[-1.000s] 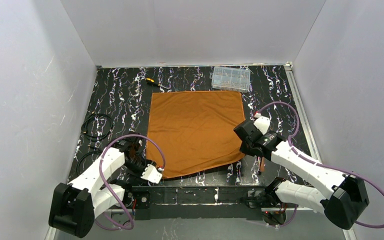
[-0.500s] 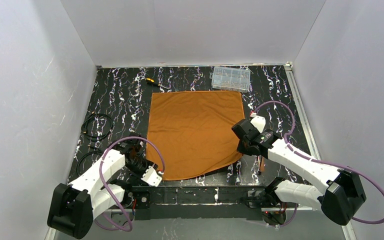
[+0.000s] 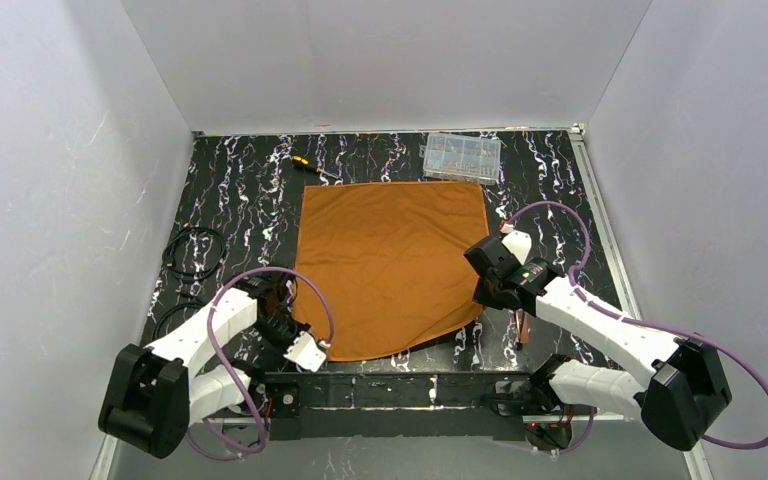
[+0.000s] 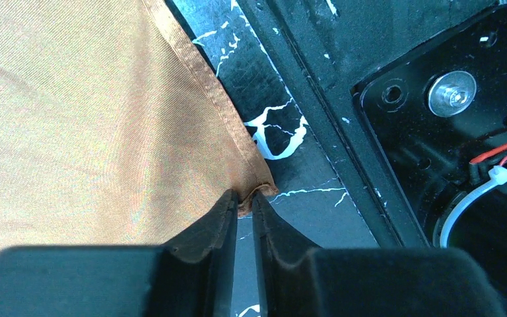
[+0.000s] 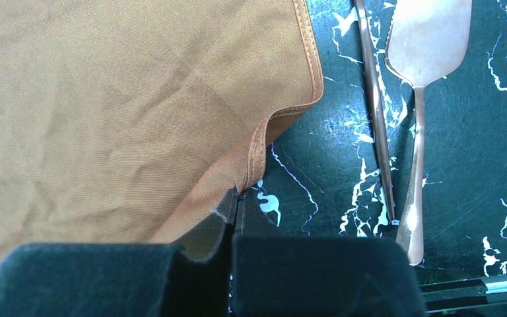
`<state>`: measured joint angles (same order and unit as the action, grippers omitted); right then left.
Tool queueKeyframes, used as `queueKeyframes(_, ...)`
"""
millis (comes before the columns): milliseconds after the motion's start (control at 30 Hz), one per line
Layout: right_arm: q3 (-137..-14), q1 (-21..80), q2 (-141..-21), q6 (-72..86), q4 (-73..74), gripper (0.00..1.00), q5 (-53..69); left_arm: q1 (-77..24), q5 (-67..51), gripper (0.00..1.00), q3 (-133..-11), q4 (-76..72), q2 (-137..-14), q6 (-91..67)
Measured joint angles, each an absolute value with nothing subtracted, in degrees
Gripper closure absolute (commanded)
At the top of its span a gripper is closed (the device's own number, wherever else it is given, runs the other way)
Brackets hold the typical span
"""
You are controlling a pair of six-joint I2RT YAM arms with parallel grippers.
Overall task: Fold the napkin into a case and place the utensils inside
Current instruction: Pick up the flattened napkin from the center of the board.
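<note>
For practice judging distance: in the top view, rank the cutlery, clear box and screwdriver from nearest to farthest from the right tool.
1. Cutlery, just right of the right tool, which pinches the napkin.
2. Clear box, at the far edge.
3. Screwdriver, far edge, further left.

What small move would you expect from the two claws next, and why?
Probably raise both near corners a little to start the fold: the left claw and right claw each pinch the napkin, which lies unfolded, at a near corner.

Cropped utensils (image 5: 414,165)
We found them cut by the top edge; overhead, they were too small to tell apart.
</note>
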<state>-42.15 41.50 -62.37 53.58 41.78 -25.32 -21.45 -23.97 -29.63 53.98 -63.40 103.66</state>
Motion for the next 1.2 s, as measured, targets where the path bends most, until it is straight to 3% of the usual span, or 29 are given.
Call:
queueKeyframes(133, -42.2, 41.2, -62.5, 53.2, 41.8, 0.99, -25.3, -21.8, -24.6, 1.0, -30.1, 53.6, -64.1, 102.0)
queueKeyframes(767, -44.6, 38.2, -62.9, 48.3, 41.9, 0.99, -24.1, -22.0, -28.2, 1.0, -44.5, 57.3, -64.6, 87.8)
queueKeyframes(1200, -47.1, 38.0, -60.2, 45.6, 49.5, 0.99, -19.6, -22.0, -30.0, 1.0, -43.7, 65.8, -55.5, 85.9)
